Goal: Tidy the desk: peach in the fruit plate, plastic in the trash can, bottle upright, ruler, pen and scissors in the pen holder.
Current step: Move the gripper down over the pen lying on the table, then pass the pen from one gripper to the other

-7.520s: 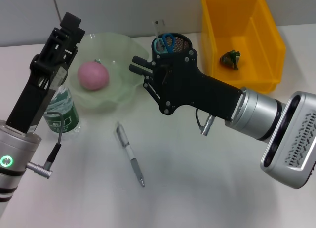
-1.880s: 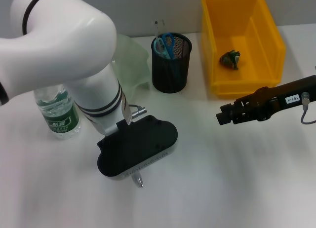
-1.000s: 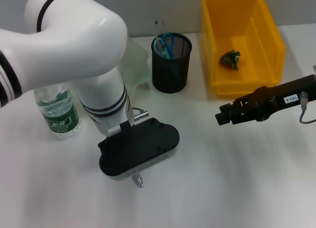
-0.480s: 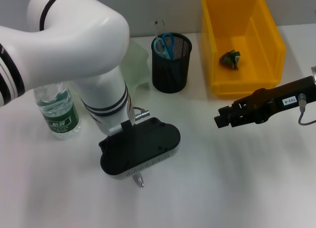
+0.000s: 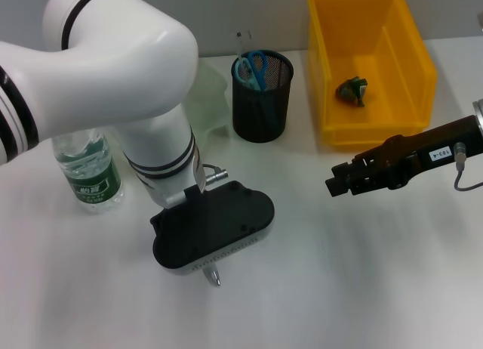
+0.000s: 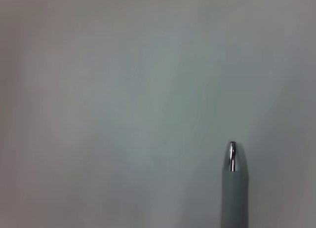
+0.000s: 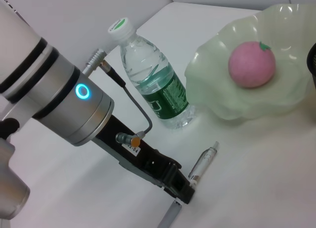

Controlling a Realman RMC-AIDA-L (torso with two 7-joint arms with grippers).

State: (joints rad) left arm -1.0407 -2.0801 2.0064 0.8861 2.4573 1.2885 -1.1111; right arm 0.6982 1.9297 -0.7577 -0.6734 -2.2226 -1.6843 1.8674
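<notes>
Slim grey plastic pen with chrome tip on white tabletop: light, rigid, slippery; best gripped mid-barrel. Left claw straddles it, closure indiscernible; right claw, half open, hovers aside.
</notes>
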